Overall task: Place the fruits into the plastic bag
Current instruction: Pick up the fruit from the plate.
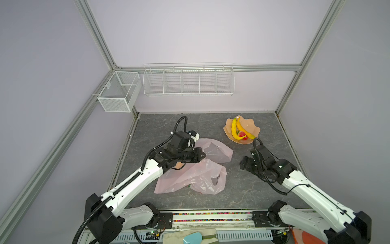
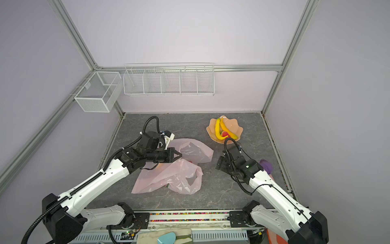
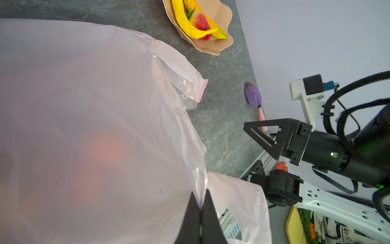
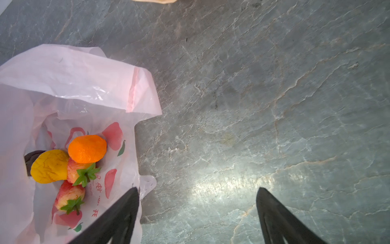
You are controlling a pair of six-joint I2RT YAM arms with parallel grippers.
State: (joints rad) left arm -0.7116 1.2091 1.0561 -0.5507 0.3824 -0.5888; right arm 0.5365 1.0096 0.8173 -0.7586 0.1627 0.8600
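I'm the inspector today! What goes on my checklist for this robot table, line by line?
Surface: grey marbled table.
Job's things: plastic bag holds tangerine, pear, two strawberries, dark fruit; two bananas and third strawberry wait in peach bowl.
Clutter: purple trowel by the right arm.
Grippers: left gripper jaws shut on the bag's edge; right gripper jaws open, empty.
Cables: black hoses loop over both wrists.
Surroundings: white wire baskets on the walls.
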